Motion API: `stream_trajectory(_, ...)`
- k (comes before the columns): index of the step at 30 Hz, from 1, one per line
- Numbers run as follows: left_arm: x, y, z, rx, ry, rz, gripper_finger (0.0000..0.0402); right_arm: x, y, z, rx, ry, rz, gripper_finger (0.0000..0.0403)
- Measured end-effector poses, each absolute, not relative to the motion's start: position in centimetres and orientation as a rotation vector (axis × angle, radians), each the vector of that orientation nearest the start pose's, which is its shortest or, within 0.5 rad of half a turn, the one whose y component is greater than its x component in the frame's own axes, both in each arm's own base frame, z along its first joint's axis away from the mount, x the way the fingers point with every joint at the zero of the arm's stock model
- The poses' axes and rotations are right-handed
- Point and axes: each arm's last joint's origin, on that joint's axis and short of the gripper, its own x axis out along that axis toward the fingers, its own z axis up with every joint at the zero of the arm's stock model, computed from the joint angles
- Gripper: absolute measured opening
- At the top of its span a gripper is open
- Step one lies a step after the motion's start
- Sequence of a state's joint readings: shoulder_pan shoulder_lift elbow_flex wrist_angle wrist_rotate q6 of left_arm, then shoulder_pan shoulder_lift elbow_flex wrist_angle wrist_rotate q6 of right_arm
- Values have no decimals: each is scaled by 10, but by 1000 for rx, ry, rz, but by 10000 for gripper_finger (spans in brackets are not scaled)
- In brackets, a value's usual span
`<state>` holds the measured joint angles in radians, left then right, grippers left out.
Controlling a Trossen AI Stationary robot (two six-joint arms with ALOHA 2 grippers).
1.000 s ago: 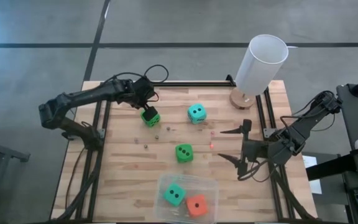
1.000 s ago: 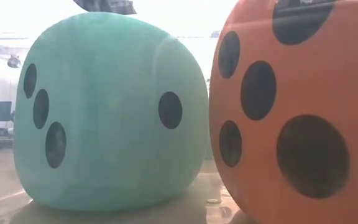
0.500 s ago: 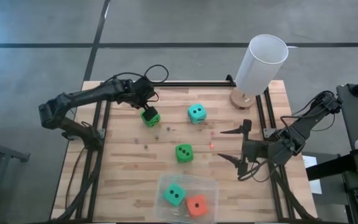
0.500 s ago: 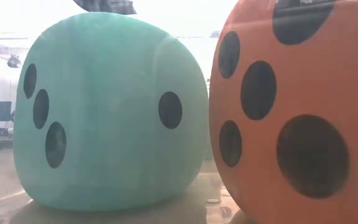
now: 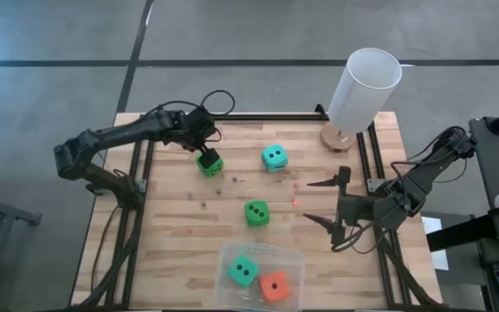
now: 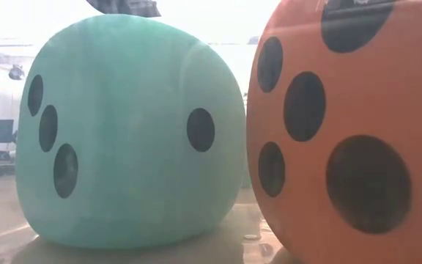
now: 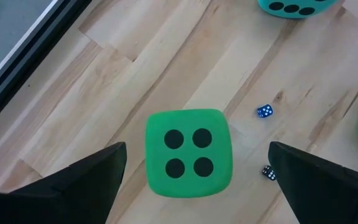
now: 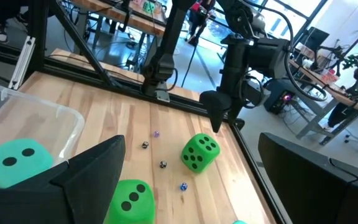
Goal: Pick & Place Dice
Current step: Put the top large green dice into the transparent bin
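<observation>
A bright green die [image 7: 188, 152], four pips up, rests on the wooden table [image 5: 171, 243] at the far left. My left gripper [image 7: 197, 145] hangs open over it, pointing steeply down, one finger on either side with a gap to each. A teal die [image 5: 274, 158] sits to its right. A second green die [image 5: 256, 213] lies mid-table. Another teal die [image 5: 243, 271] and an orange-red die [image 5: 274, 286] sit inside a clear tub [image 5: 294, 260] at the near edge. My right gripper [image 5: 319, 202] waits open and raised at the right side.
A tall white cylinder on a wooden base [image 5: 364, 91] stands at the far right corner. Several tiny dice [image 5: 218, 191] lie scattered between the big ones. Black frame rails [image 5: 137, 217] run along the table's left and right sides.
</observation>
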<state>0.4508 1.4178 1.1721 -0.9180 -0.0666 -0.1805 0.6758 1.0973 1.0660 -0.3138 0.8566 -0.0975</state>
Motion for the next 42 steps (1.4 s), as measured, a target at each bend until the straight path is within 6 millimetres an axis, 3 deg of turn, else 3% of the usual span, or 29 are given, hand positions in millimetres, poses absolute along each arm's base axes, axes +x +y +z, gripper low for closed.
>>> stream_trajectory(10, 240, 118, 272, -380, 1141, 558, 397, 192, 126, 361, -336, 258, -167, 366)
stream_trajectory(27, 233, 125, 229, -327, 1229, 494, 400, 192, 126, 361, -336, 258, -167, 366)
stream_trajectory(42, 237, 128, 220, -294, 1200, 463, 400, 192, 126, 361, -337, 258, -167, 366)
